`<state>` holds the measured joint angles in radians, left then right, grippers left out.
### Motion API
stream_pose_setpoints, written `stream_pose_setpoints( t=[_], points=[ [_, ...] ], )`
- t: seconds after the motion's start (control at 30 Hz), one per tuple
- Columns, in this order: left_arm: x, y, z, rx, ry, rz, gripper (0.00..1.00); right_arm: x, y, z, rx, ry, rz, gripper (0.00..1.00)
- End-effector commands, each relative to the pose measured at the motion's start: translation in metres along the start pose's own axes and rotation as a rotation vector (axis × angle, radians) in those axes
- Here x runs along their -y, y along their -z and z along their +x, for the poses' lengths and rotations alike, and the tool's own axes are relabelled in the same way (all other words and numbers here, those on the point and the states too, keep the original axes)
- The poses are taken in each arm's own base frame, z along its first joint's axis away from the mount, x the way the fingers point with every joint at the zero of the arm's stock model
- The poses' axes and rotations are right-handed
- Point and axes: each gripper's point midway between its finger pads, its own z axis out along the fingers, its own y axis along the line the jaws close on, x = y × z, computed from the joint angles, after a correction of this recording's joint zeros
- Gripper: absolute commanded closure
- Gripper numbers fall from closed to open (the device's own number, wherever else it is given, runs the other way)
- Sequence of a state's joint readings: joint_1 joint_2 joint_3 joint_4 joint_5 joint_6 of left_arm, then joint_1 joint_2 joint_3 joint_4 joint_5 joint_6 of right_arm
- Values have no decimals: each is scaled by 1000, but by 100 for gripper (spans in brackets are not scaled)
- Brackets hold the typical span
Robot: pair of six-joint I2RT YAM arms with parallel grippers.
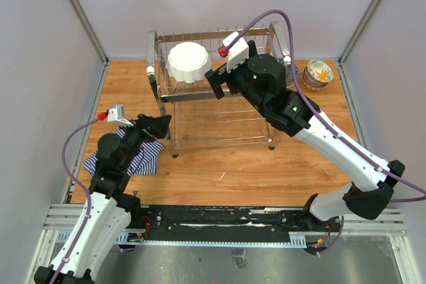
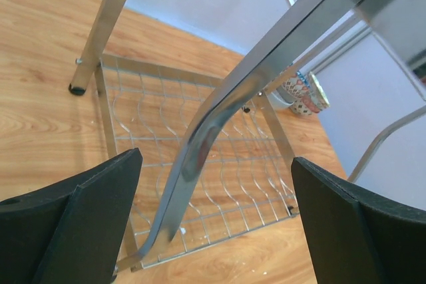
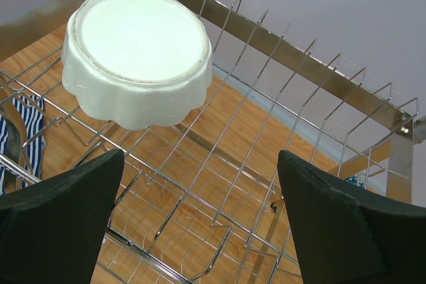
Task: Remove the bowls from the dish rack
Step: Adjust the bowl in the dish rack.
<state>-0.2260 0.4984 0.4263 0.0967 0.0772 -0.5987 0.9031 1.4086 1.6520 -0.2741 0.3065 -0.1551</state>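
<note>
The chrome wire dish rack (image 1: 219, 124) held one glossy white scalloped bowl (image 3: 136, 51), base up, on its top tier. Small patterned bowls (image 1: 317, 73) sat stacked beside the rack's right end. The right gripper (image 3: 201, 157) hung spread and empty over that tier. The left gripper (image 2: 216, 157) was spread either side of the rack's leg.

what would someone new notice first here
The big chrome rack at the back of the table, with one white bowl upside down on the left of its upper tier. The right gripper hangs open over that tier beside the bowl, and the left gripper is open by the rack's near left leg. Patterned bowls stand stacked on the table right of the rack.
</note>
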Motion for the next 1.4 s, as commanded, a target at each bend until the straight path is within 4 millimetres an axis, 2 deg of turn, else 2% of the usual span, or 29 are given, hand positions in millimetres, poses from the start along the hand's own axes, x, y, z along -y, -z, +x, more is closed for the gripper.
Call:
stream_pose_setpoints(
  t=[0.0,0.17,0.37,0.73,0.9,1.0,1.37],
  points=[
    [-6,6,3,-21,-3,-48,0,14,7,-14,25,8,44,2],
    [11,12,9,-47,47,37,0,18,12,-15,31,13,56,2],
    [42,24,10,-64,110,156,0,24,14,-16,29,28,83,2],
    [84,28,50,-165,158,248,0,37,27,-27,57,8,108,2],
    [114,19,80,-218,170,299,0,46,28,-27,54,-4,128,2],
    [125,11,94,-222,199,320,0,52,28,-27,53,-14,133,2],
    [145,-14,106,-128,303,390,0,61,31,-28,48,-26,136,2]
  ],
)
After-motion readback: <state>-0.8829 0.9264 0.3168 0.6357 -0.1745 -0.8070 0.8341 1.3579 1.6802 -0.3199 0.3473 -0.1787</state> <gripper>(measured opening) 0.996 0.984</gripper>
